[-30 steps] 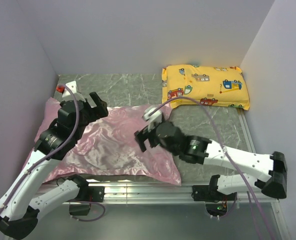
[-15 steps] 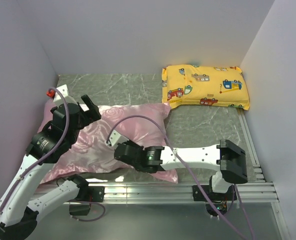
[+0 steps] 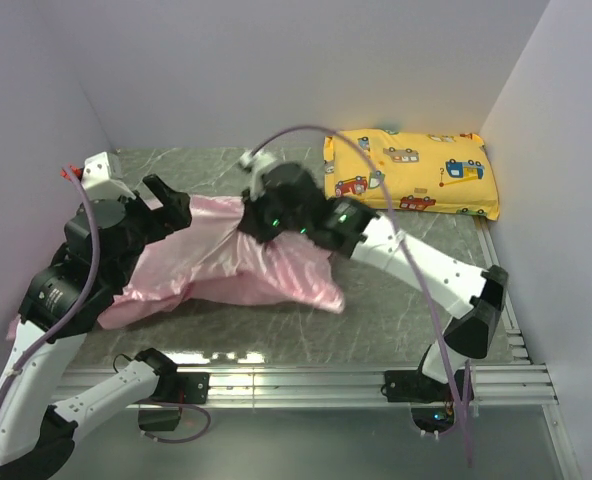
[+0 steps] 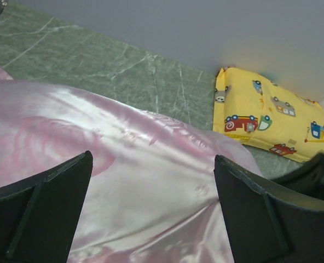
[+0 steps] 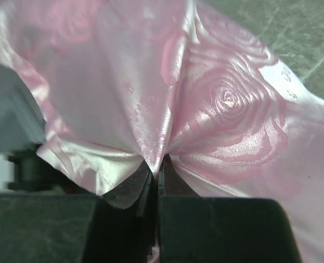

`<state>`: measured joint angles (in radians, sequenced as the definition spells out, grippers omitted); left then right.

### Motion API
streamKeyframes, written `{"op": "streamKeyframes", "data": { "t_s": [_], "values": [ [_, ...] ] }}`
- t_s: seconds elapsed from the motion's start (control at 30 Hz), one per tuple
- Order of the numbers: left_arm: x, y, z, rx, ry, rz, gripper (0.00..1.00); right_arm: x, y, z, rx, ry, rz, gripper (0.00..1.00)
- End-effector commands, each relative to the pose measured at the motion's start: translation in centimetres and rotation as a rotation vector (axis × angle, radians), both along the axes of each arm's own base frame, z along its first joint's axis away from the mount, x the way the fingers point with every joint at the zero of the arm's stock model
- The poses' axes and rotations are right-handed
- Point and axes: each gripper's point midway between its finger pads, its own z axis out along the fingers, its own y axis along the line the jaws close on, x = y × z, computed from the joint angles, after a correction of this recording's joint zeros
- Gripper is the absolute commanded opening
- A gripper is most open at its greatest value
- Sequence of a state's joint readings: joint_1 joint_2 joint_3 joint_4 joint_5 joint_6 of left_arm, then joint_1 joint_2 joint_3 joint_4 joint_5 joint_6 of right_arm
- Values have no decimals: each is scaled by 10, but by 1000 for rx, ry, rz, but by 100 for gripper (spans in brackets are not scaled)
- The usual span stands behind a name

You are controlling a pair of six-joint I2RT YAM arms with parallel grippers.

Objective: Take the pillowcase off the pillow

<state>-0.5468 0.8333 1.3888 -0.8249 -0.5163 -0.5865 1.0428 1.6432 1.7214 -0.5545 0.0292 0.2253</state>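
The right tool [image 5: 157, 170] is clamped tight on a pinched fold of the shiny pink satin pillowcase [image 3: 276, 275]. The cloth tents up off the grey marbled table [image 3: 406, 300] and drapes below that tool to both sides. The case's long axis runs sideways, from the right tool across to the left tool [image 4: 154, 170], whose jaws are wide and hold nothing, cloth just beneath. The plump yellow pillow lies at the back right, outside the case. The left arm hangs high above the cloth.
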Motion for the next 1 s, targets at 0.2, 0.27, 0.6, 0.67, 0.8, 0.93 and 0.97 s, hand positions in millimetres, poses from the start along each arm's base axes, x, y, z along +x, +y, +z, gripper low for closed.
{"op": "streamKeyframes", "data": {
  "t_s": [0.2, 0.27, 0.6, 0.67, 0.8, 0.93, 0.97],
  "values": [
    [5, -12, 30, 35, -57, -74, 99, 74, -63, 140, 710, 297, 8, 0],
    [10, -13, 14, 46, -16, -62, 99, 92, -63, 121, 779, 418, 18, 0],
    [15, -39, -69, 53, 130, -159, 99, 139, -80, 98, 842, 483, -89, 0],
    [14, -44, -86, 74, 174, -188, 99, 139, -81, 99, 832, 475, -94, 0],
    [19, -40, -113, 128, 246, -154, 99, 139, -82, 99, 829, 470, -103, 0],
    [28, -36, -131, 155, 282, -105, 99, 139, -83, 95, 822, 466, -112, 0],
    [31, -37, -135, 156, 291, -100, 99, 137, -84, 95, 824, 463, -116, 0]
  ]
}}
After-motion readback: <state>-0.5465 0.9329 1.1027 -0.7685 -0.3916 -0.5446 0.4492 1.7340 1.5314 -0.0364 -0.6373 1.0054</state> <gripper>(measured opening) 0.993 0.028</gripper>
